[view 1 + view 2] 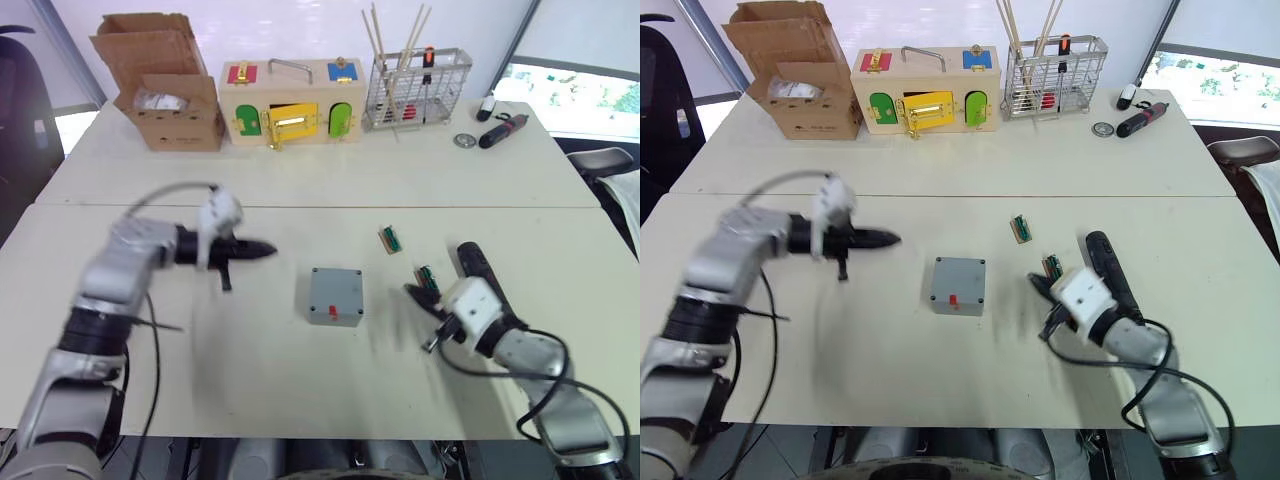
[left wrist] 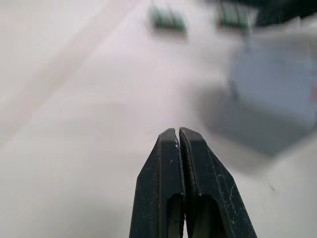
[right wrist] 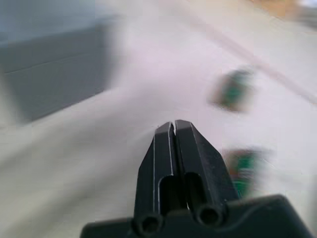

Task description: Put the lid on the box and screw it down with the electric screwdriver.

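The small grey box (image 1: 335, 296) with a red mark on its front stands at mid-table. A flat grey top with corner holes covers it, which I take for the lid (image 1: 960, 274). The electric screwdriver (image 1: 475, 265), a thick black cylinder, lies on the table to the right of the box. My right gripper (image 1: 412, 292) is shut and empty, low over the table between the box and the screwdriver. My left gripper (image 1: 265, 250) is shut and empty, and hangs above the table left of the box, pointing toward it. The left wrist view shows its pressed fingertips (image 2: 179, 133) and the blurred box (image 2: 277, 94).
Two small green pieces (image 1: 390, 239) (image 1: 427, 277) lie near the right gripper. Along the far edge stand a cardboard box (image 1: 165, 85), a wooden box with coloured latches (image 1: 292, 100) and a wire basket (image 1: 418, 88). A maroon tool (image 1: 503, 130) lies at the far right.
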